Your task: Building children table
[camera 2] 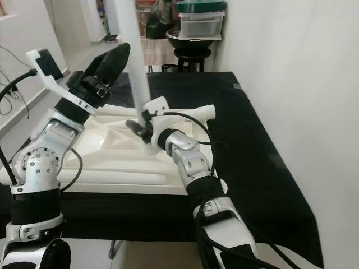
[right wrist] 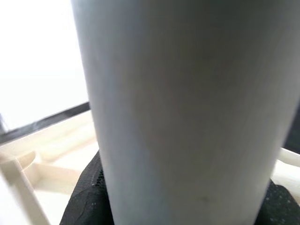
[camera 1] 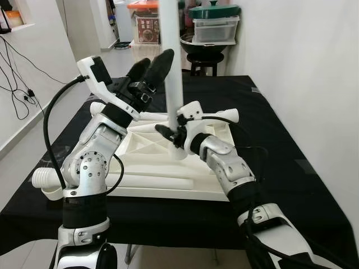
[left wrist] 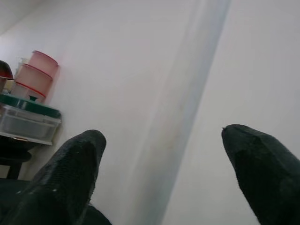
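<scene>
You've got the black cloth-covered table (camera 1: 291,140) with the upside-down white plastic children's tabletop (camera 1: 151,162) lying flat on it. A long white tube leg (camera 1: 171,67) is held upright above the tabletop's ribbed underside. Your right gripper (camera 1: 173,134) is clamped around its lower end, while your left gripper (camera 1: 150,70) sits higher, fingers spread either side without touching.
</scene>
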Robot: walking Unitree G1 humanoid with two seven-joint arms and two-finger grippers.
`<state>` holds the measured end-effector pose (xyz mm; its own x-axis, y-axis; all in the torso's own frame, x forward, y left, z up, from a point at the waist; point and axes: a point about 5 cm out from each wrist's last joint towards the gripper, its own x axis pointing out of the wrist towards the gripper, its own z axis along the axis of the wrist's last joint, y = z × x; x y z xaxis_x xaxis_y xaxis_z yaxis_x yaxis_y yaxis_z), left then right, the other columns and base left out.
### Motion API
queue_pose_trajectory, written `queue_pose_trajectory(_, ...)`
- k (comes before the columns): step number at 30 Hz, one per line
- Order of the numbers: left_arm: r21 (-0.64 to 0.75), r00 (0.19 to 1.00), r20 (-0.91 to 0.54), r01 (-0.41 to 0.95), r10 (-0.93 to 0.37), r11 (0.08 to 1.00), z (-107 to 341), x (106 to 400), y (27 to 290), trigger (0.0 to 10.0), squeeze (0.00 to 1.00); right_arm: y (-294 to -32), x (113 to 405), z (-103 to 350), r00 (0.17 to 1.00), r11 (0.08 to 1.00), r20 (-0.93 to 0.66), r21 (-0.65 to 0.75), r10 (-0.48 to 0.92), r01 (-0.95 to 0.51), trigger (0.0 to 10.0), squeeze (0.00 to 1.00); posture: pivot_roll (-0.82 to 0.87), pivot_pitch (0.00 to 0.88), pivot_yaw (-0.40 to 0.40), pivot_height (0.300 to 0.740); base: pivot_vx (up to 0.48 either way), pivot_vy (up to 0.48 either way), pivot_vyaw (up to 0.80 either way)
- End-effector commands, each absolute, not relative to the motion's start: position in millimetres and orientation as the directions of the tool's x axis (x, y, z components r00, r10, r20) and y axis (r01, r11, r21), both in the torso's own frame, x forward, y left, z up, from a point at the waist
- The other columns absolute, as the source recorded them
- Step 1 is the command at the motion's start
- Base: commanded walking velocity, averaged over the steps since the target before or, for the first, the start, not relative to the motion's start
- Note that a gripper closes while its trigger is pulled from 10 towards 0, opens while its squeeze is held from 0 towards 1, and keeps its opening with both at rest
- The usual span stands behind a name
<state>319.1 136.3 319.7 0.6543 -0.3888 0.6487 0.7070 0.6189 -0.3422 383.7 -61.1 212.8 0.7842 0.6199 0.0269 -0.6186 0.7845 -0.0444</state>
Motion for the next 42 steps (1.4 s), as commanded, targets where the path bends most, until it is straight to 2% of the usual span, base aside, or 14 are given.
queue_pose_trajectory(1,-0.343,0.663,0.644,0.696,-0.381,0.631,317.7,318.7,142.2,10.0,1.00,-60.5,385.7,218.6,0.788,0.789,0.044,-0.025,0.614,-0.614,0.0,0.00,0.01,0.000,0.024,0.740,0.000,0.000,0.00)
queue_pose_trajectory(11,-0.480,0.820,0.557,0.447,-0.131,0.755,303.8,327.2,200.8,10.0,1.00,-94.3,397.8,228.3,0.872,0.867,0.100,0.101,0.479,-0.488,0.0,0.00,0.01,0.000,0.021,0.740,0.000,0.000,0.00)
queue_pose_trajectory(12,-0.503,0.837,0.539,0.413,-0.098,0.759,301.0,328.6,206.5,10.0,0.92,-96.3,398.3,228.7,0.876,0.869,0.102,0.113,0.472,-0.482,0.0,0.00,0.01,0.000,0.021,0.740,0.000,0.000,0.00)
queue_pose_trajectory(14,-0.515,0.855,0.513,0.375,-0.074,0.770,296.7,329.4,209.7,10.0,0.92,-98.5,398.5,228.5,0.878,0.870,0.102,0.121,0.467,-0.477,0.0,0.00,0.01,0.000,0.021,0.740,0.000,0.000,0.00)
queue_pose_trajectory(15,-0.525,0.882,0.468,0.324,-0.051,0.787,289.5,331.0,211.1,10.0,0.00,-101.0,398.4,228.0,0.881,0.872,0.101,0.125,0.462,-0.472,4.5,0.00,0.00,0.000,0.020,0.740,0.000,0.000,0.00)
queue_pose_trajectory(16,-0.525,0.882,0.468,0.324,-0.051,0.787,289.5,331.0,211.1,10.0,0.00,-101.0,398.4,228.0,0.881,0.872,0.101,0.125,0.462,-0.472,4.5,0.00,0.00,0.000,0.020,0.740,0.000,0.000,0.00)
queue_pose_trajectory(17,-0.536,0.898,0.438,0.292,-0.034,0.792,284.1,331.7,211.2,10.0,0.00,-102.9,398.1,227.7,0.883,0.874,0.101,0.129,0.458,-0.468,8.8,0.00,0.00,0.000,0.020,0.740,0.000,0.000,0.00)
queue_pose_trajectory(18,-0.546,0.918,0.396,0.241,-0.006,0.802,277.2,332.6,212.4,10.0,0.00,-105.2,398.0,227.8,0.888,0.878,0.101,0.138,0.449,-0.459,10.0,0.00,0.00,0.000,0.021,0.740,0.000,0.000,0.00)
queue_pose_trajectory(25,-0.554,0.945,0.255,-0.030,0.203,0.832,256.8,337.0,235.8,10.0,0.00,-119.4,399.5,229.1,0.928,0.910,0.093,0.183,0.361,-0.372,10.0,0.00,0.00,0.000,0.015,0.740,0.000,0.000,0.00)
queue_pose_trajectory(33,-0.482,0.906,0.323,-0.092,0.274,0.871,258.5,333.5,246.3,10.0,0.00,-132.4,399.9,231.2,0.973,0.953,0.086,0.198,0.215,-0.229,10.0,0.00,0.00,0.000,0.016,0.740,0.000,0.000,0.00)
queue_pose_trajectory(36,-0.441,0.934,0.269,-0.096,0.233,0.893,245.8,333.0,238.2,10.0,0.00,-137.8,394.4,232.3,0.979,0.983,0.154,0.101,0.135,-0.152,10.0,0.00,0.00,0.000,0.014,0.740,0.000,0.000,0.00)
queue_pose_trajectory(37,-0.449,0.950,0.272,-0.014,0.151,0.893,241.2,330.8,227.6,10.0,0.00,-137.5,391.3,230.8,0.975,0.985,0.174,0.080,0.135,-0.151,10.0,0.00,0.00,0.000,0.014,0.740,0.000,0.000,0.00)
queue_pose_trajectory(41,-0.447,0.952,0.305,0.140,0.004,0.884,237.2,324.8,206.2,10.0,0.00,-133.8,386.2,228.9,0.960,0.974,0.201,0.080,0.194,-0.214,10.0,0.00,0.00,0.000,0.014,0.740,0.000,0.000,0.00)
queue_pose_trajectory(42,-0.440,0.946,0.320,0.197,-0.052,0.876,235.6,321.4,194.5,10.0,0.00,-129.4,381.9,229.8,0.931,0.943,0.226,0.105,0.286,-0.315,10.0,0.00,0.00,0.000,0.015,0.740,0.000,0.000,0.00)
